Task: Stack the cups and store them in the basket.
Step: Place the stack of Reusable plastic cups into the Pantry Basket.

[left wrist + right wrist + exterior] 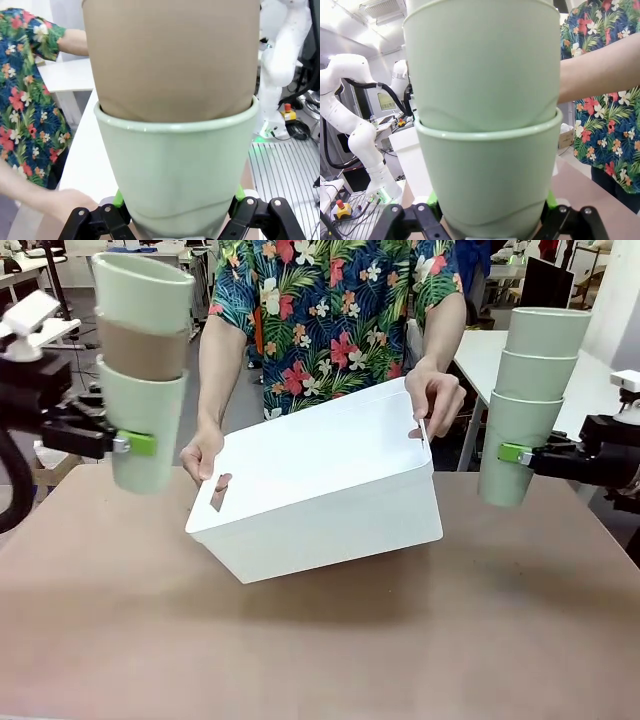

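My left gripper (135,444) is shut on a stack of three cups (142,380) held up at the far left: mint at the bottom, a tan cup (172,55) in the middle, mint on top. In the left wrist view the bottom mint cup (177,175) sits between my green pads. My right gripper (515,453) is shut on a stack of three mint cups (527,405) at the far right, seen close in the right wrist view (487,165). Between the two stacks, a person holds the white basket (320,495) by both end slots, tilted with its open top toward me.
The person's hands (203,455) grip the basket's ends above the brown table (320,650). A white table (590,380) stands behind at the right. Another white robot arm (350,115) shows far off in the right wrist view.
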